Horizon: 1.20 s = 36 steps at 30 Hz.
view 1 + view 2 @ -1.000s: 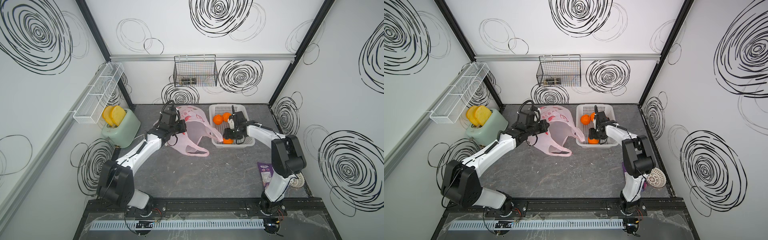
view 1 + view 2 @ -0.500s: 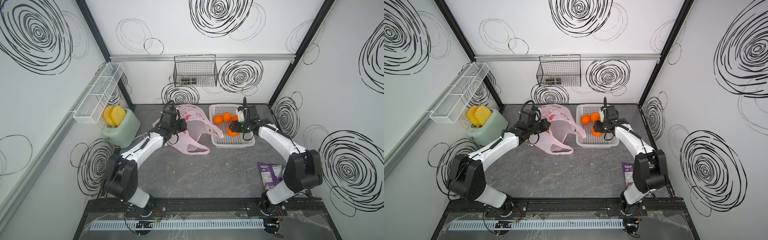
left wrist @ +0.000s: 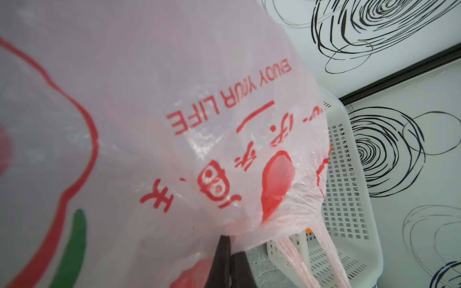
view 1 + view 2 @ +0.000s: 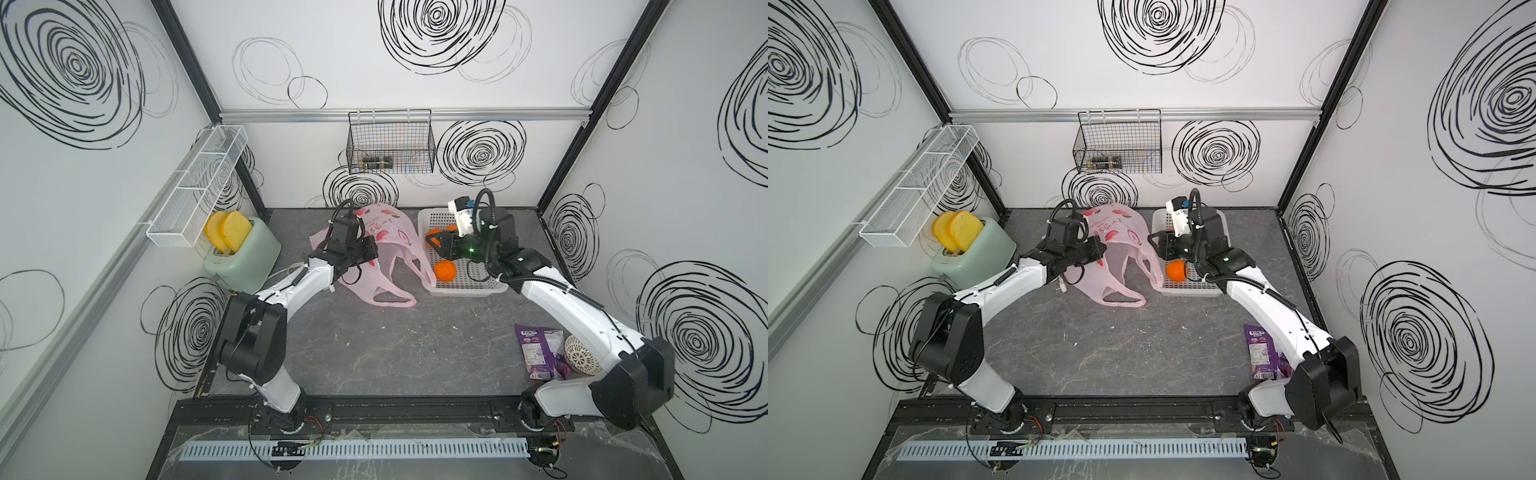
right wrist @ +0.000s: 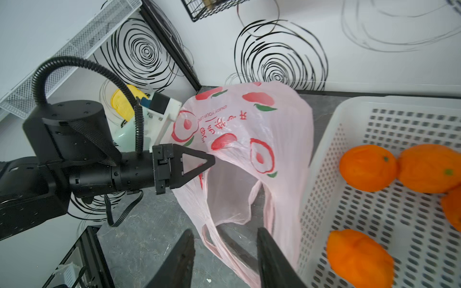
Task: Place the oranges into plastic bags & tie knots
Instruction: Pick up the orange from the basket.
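The left hand (image 5: 211, 159) is pinched fully together on a fold of the pink plastic bag (image 5: 249, 129) at its mouth and holds that edge up off the worktop (image 4: 374, 353). In the left wrist view its dark fingertips (image 3: 225, 249) meet on the printed film. The right hand (image 5: 225, 249) hangs over the edge of the white perforated basket (image 5: 324, 159) that faces the bag. Its jaws are partly open with nothing clamped. The bag's loop handles (image 4: 405, 300) lie below and between them, loose and untied, and whether a finger touches the plastic cannot be told.

The bag stands just beside the basket, one handle draped against its wall, the rest slumped on the worktop. All four oranges (image 5: 368, 167) are inside the basket: three bunched together at the end towards the back wall, and the fourth alone nearer the robot's base. In both top views only that lone one shows clearly — the right hand covers most of the others.

A mint-green toaster (image 4: 245, 257) with two toast slices stands beyond the bag, on the side away from the basket. A purple snack packet (image 4: 540, 349) lies well apart from the basket, towards the base of the right arm.
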Motion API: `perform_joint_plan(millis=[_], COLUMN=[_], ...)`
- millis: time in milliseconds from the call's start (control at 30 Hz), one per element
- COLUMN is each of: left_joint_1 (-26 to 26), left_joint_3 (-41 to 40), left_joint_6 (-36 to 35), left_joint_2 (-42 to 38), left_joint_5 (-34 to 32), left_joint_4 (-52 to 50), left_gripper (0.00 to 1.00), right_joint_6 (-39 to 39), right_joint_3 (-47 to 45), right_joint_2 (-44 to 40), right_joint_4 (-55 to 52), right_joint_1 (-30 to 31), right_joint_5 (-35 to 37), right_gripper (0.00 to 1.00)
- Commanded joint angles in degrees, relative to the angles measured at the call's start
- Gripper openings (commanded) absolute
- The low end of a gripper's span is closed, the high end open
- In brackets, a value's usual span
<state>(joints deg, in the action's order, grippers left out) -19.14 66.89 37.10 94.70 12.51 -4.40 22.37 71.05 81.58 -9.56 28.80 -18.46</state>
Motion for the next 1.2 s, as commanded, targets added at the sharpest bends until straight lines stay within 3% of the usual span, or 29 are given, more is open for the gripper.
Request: perform_joint_plan(millis=[0,200,367,500,733,933,1167], left_joint_1=[-0.4,-0.3,-0.5,-0.5,-0.4,-0.4,-0.4], left_joint_3=[0.8,-0.4,-0.6,-0.5,-1.1,-1.3,-1.7], left_joint_6=[0.3,-0.7,-1.7,-2.4,-3.0,-3.7,-3.7], left_joint_2=[-0.9,-1.6,-1.7,-1.7,-2.5,-2.7,-2.8], left_joint_5=[0.2,-0.5,-1.5,-1.0,-0.6,-0.5,-0.1], left_joint_4=[0.9,0.3,-0.3,-0.8,-1.1,-1.1,-0.6], left_gripper=[0.0,0.0,0.0,0.0,0.0,0.0,0.0], right_joint_6=[1.5,-3.0,-5.9,-6.7,-6.8,-7.8,-7.4], right_joint_3=[2.1,0.6,-2.9,0.6,4.3,4.0,6.6], right_joint_2=[3.6,4.4,7.9,14.6,22.8,23.0,25.5], right_joint_4=[0.4,-8.8,-8.8,-12.5,-15.1,-16.9,-15.9], right_joint_1=[-0.5,-8.1,-14.3,-14.4,-14.3,-14.1,-14.4], right_joint_5=[2.4,11.0,10.5,13.4,18.6,24.0,22.8], right_gripper=[0.44,0.53,0.65,0.75,0.81,0.83,0.87])
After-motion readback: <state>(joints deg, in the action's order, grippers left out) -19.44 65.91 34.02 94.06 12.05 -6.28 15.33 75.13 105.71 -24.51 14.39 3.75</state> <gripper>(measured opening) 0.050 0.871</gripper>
